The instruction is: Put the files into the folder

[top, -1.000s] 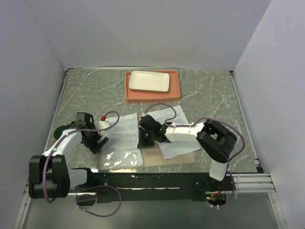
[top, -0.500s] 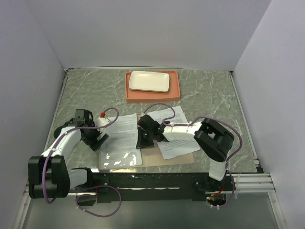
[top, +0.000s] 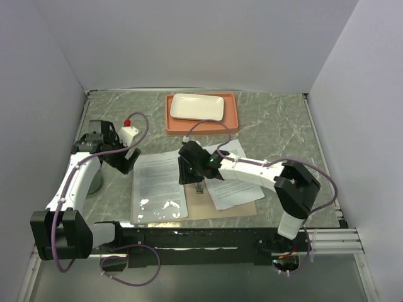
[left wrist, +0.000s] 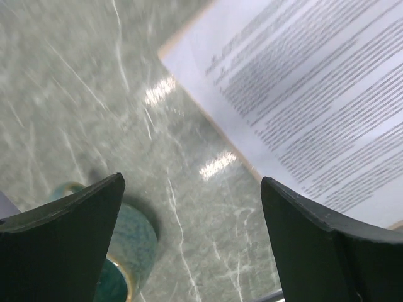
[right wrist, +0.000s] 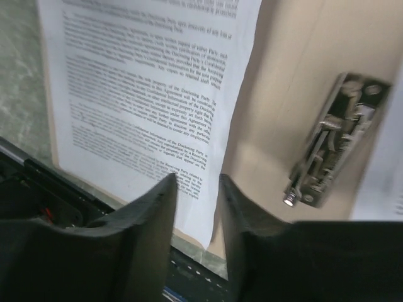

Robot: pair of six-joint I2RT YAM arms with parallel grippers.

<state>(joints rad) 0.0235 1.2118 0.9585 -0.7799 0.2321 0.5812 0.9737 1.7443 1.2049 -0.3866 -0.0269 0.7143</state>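
Now the tan folder [top: 230,211] lies open at the 6 o'clock edge of the table [top: 277,126], with both printed sheets on it. The left sheet [top: 157,179] is at 9 o'clock of the metal clip [right wrist: 330,141]. The right sheet [top: 236,189] is at 3 o'clock, skewed and poking past the folder's far edge. The right hand [right wrist: 196,179] hovers over the middle, its fingers parted a little and gripping nothing, the left sheet's edge showing below the gap. The left hand [left wrist: 192,182] hangs at 9 o'clock of the folder, spread wide and empty, with a teal cup [left wrist: 132,239] near it. An orange tray [top: 201,128] holding a white plate [top: 197,107] sits at 12 o'clock.
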